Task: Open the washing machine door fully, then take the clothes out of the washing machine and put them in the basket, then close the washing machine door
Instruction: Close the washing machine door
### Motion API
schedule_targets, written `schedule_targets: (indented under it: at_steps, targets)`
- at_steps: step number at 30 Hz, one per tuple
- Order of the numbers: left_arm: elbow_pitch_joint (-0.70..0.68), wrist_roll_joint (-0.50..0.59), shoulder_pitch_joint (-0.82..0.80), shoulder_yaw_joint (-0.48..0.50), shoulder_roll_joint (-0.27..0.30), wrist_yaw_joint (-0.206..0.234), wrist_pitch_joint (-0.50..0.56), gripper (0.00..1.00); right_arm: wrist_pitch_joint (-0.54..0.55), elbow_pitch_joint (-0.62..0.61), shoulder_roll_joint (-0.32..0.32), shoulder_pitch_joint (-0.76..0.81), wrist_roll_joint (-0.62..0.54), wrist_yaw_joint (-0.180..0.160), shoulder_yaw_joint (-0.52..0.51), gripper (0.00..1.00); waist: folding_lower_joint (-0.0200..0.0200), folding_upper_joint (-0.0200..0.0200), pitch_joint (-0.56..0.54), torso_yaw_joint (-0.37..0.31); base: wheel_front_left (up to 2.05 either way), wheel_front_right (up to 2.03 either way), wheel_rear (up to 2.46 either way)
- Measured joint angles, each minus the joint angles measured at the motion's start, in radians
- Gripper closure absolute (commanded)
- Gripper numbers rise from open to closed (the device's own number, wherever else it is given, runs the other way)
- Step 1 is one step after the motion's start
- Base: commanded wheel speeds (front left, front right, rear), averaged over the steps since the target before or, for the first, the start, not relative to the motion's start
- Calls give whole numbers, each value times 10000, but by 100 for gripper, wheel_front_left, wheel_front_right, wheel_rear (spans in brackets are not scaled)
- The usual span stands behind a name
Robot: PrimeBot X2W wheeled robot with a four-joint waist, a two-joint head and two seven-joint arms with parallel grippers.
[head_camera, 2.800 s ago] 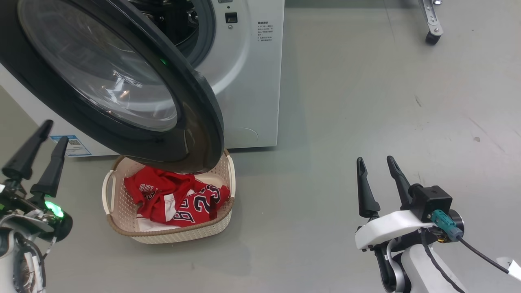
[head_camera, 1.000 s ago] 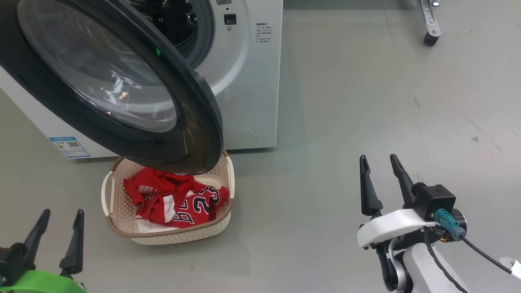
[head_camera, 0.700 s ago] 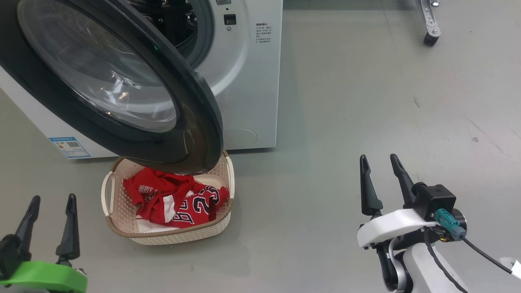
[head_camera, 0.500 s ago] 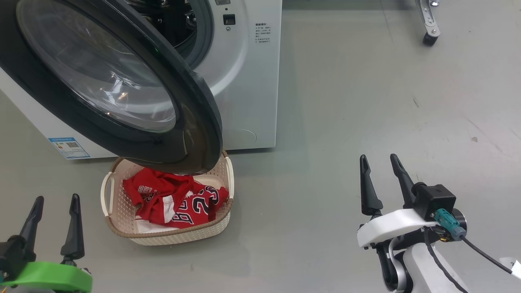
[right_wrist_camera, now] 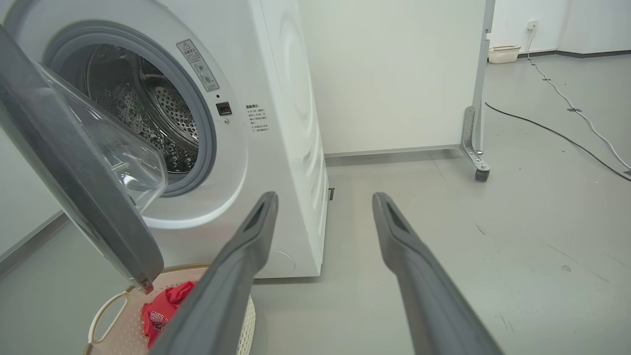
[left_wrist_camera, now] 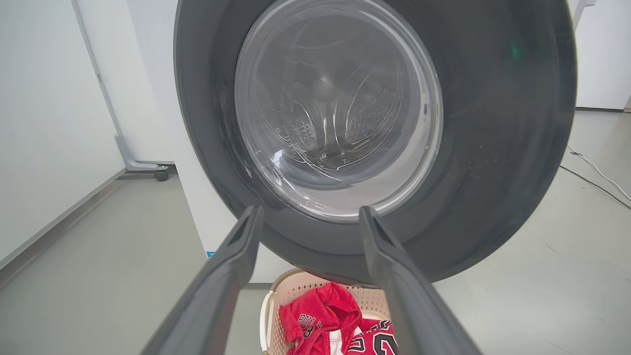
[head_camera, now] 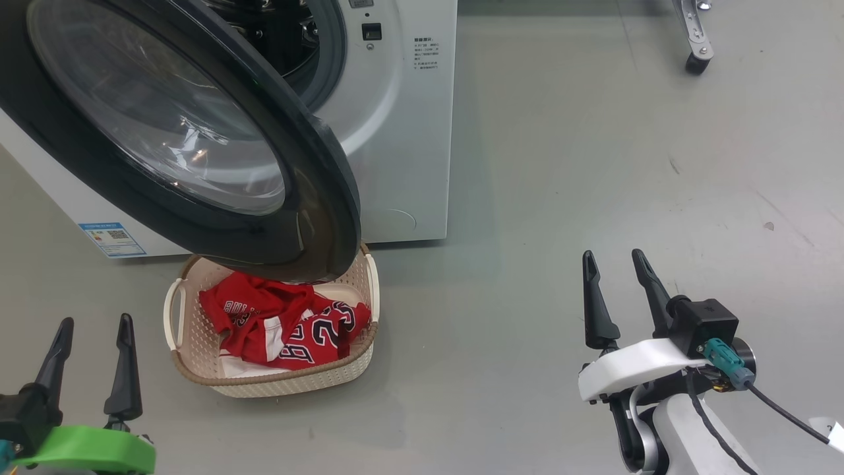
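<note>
The washing machine door (head_camera: pixel 165 125) overhangs the basket (head_camera: pixel 277 381) of clothes (head_camera: pixel 283 323) (left gripper (head_camera: pixel 95 320), right gripper (head_camera: pixel 611 253): jaws wide, empty).

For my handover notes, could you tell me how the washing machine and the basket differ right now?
The washing machine is a tall white box; the basket is low, cream, brown-rimmed. The washing machine's drum shows no clothes where visible; the basket holds the red jersey. Both stand open on the grey floor.
</note>
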Motion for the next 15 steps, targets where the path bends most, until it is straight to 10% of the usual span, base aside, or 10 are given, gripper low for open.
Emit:
schedule_targets:
  at_steps: [8,10,11,15]
  targets:
    - [0,167,25,92,-232,-81,0,0,0,-4,0,0,-65,0,-2,3,0,0,-16,9,0,0,0]
    - [2,186,30,132,-253,-94,0,0,0,-8,0,0,-73,0,-2,83,0,0,-21,11,0,0,0]
    - [2,211,31,150,-263,-94,0,0,0,-23,0,0,-75,2,-2,100,0,0,-24,13,0,0,0]
    - [4,380,36,228,-313,-96,0,0,0,-537,2,-17,-199,33,-102,100,0,0,-45,18,0,0,0]
